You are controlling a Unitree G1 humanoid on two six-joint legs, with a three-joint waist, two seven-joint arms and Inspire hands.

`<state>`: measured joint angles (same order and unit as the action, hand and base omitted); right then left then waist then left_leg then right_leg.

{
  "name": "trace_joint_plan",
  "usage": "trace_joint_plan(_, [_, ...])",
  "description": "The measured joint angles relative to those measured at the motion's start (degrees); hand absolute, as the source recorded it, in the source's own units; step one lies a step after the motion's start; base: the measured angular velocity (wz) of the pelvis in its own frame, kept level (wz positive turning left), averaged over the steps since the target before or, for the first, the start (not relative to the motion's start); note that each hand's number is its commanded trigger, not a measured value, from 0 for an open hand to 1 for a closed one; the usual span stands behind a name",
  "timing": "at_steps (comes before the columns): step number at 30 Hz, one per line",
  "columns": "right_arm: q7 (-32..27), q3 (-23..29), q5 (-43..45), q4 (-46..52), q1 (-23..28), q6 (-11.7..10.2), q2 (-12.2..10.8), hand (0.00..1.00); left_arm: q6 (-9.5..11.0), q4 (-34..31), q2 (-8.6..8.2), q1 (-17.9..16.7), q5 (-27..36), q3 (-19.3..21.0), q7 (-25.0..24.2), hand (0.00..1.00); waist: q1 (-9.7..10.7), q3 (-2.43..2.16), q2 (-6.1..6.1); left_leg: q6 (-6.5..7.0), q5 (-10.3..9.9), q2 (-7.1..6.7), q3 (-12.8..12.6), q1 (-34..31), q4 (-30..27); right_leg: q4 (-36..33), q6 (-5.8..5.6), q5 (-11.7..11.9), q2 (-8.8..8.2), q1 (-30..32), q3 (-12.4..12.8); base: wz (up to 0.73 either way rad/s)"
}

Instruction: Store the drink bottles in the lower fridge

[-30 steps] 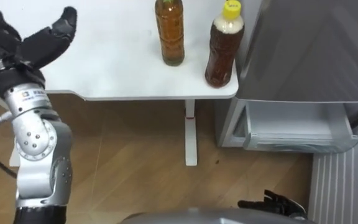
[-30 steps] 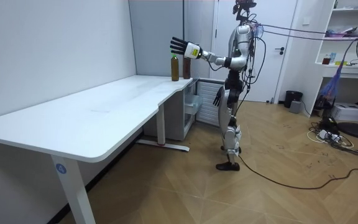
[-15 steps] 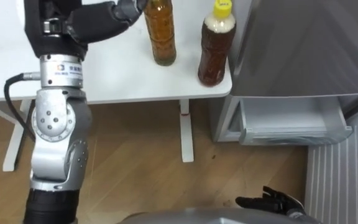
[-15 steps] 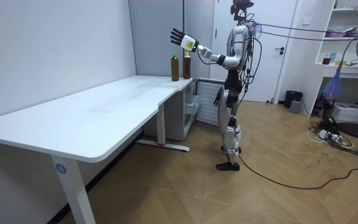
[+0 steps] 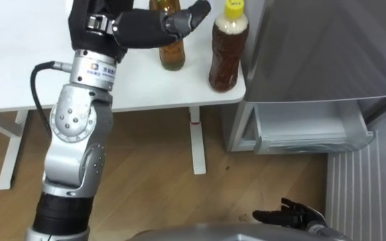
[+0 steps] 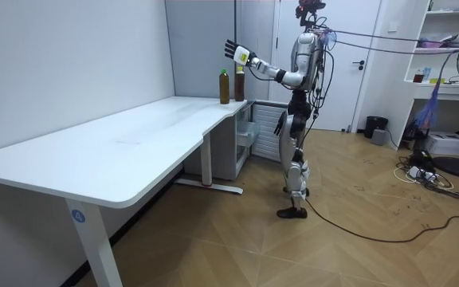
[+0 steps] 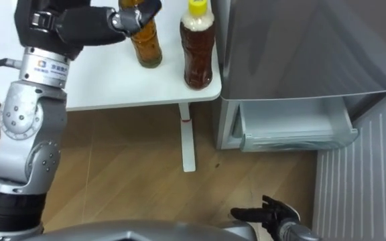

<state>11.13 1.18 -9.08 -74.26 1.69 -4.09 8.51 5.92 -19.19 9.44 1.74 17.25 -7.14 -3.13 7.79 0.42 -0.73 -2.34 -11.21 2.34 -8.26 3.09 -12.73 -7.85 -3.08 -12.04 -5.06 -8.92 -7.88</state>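
- At the corner of the white table [image 5: 146, 94], the amber bottle [image 5: 172, 59] and the yellow-capped bottle [image 5: 224, 53] are standing upright beside the fridge [image 5: 327, 47].
- The left hand [image 5: 143, 28] is hovering over them, fingers stretched, grasping nothing.
- The right hand [image 5: 293, 215] is hanging low, fingers relaxed.
- The lower drawer [image 5: 310, 130] is sitting open.

The left hand [image 5: 146, 27] is black, and so is the right hand [image 5: 293, 215] low down by the floor. On the plain white surface [image 5: 19, 67] the amber bottle [image 5: 172, 53] glows honey-gold. The dark brown bottle [image 5: 225, 57] beside it turns creamy at the neck under a bright yellow cap [image 5: 233, 8]. The fridge [image 5: 327, 47] is flat grey, its lower drawer [image 5: 307, 130] pale whitish-grey. The floor [image 5: 153, 174] is light brown wood in a herringbone pattern.
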Motion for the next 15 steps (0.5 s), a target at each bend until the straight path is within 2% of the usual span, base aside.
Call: trace_joint_plan(15, [-1.69,-2.17,0.02,0.59,-0.49,0.45,0.03,0.0,-2.29,0.01,0.03,0.03,0.0,-3.11,-2.48,0.0,0.66,-0.1,0.06,0.01,0.01,0.37,-2.5,-0.18,-0.02,-0.84,0.0,0.0,0.0,1.05,0.89,-0.03])
